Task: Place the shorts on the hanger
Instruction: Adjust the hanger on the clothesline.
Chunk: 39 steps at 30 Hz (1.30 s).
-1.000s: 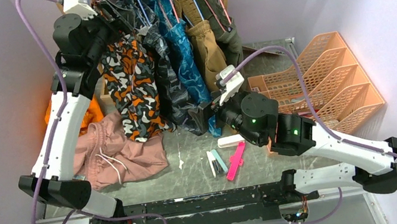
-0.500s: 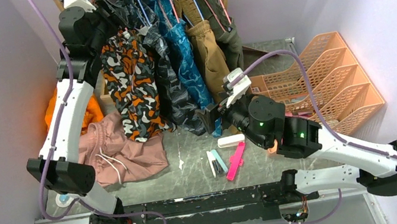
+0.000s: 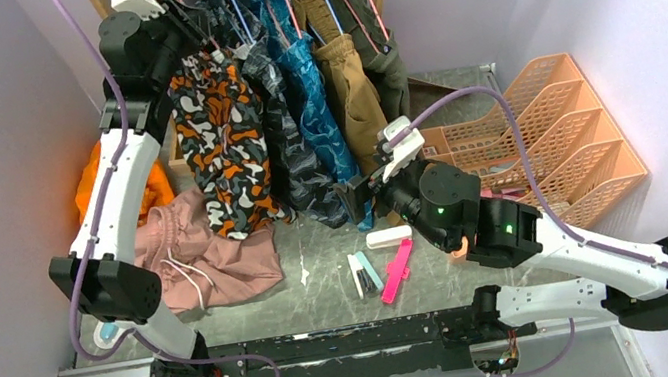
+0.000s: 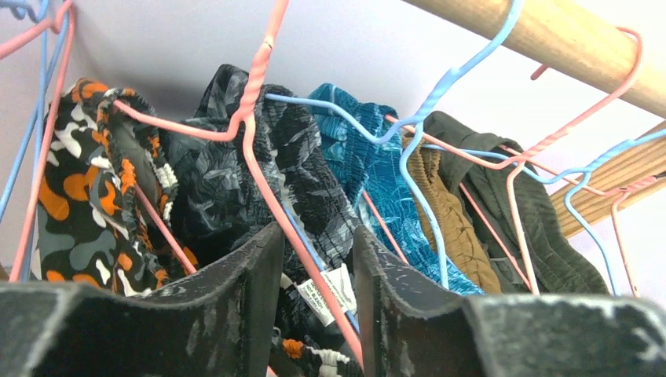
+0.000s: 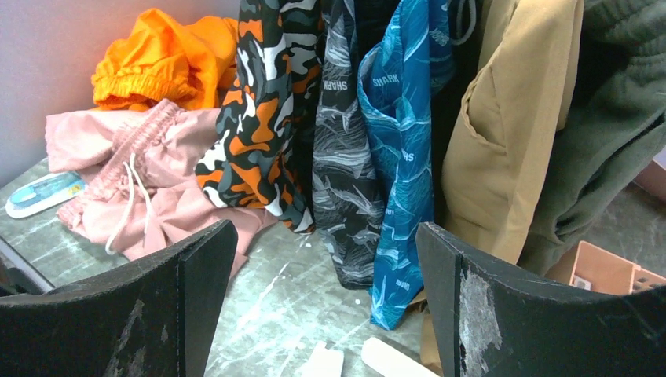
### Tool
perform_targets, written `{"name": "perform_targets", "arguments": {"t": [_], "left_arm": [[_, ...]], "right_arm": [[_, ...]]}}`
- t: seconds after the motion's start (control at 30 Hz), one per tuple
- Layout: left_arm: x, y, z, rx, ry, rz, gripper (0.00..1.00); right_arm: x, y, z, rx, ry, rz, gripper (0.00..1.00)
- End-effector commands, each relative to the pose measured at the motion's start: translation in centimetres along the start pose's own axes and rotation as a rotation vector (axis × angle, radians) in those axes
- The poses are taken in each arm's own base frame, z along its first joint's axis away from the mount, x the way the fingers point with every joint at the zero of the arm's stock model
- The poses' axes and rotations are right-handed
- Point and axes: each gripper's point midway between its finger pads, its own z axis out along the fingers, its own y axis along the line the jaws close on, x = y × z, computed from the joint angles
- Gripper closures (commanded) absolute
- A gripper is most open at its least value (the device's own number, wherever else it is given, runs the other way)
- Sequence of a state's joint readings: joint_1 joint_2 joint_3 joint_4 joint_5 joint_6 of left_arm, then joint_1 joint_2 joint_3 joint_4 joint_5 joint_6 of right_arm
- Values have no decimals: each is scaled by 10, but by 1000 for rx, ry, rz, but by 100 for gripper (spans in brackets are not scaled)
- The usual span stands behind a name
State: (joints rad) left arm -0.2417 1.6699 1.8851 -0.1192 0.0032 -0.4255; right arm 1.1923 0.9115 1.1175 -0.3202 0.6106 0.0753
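Overhead, the soft, blotch-printed shorts [image 3: 224, 145] are seen draped from the thin pink wire hanger [image 4: 259, 149] at the round wooden rail [image 4: 550, 39]. Its wire is straddled by the left gripper [image 4: 318, 236], whose jaws are narrowly parted; whether it is pinched cannot be told. The right gripper [image 5: 326, 232] is spread wide and empty.

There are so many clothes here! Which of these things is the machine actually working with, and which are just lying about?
For the job:
- orange camo shorts
- pink wire hanger
- left tool, its fingers either side of that hanger's wire

Just lying about:
- dusty-pink shorts
- orange garment
- blue shorts
- tan shorts
- peach trays
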Motion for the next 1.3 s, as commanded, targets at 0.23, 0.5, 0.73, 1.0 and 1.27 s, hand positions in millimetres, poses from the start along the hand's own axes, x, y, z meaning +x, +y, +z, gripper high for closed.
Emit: {"name": "perform_targets", "arguments": {"t": [0.23,0.5,0.73,1.0,1.27], "left_arm": [[-18,-31,7,206,-79,48,87],[-30,-61,0,368,-120,130,93],[-35,-58,-3,337,-110,126,86],[-23,-58,-35,302,13,28,26],[-20,-6,-37,34,49,-13,26]], "right_arm": [[4,-9,-1,38,0,-32,11],[5,-9,0,42,0,-35,11],[7,-7,3,39,8,-39,11],[7,-5,5,35,7,-48,11],[5,0,6,13,7,-42,11]]}}
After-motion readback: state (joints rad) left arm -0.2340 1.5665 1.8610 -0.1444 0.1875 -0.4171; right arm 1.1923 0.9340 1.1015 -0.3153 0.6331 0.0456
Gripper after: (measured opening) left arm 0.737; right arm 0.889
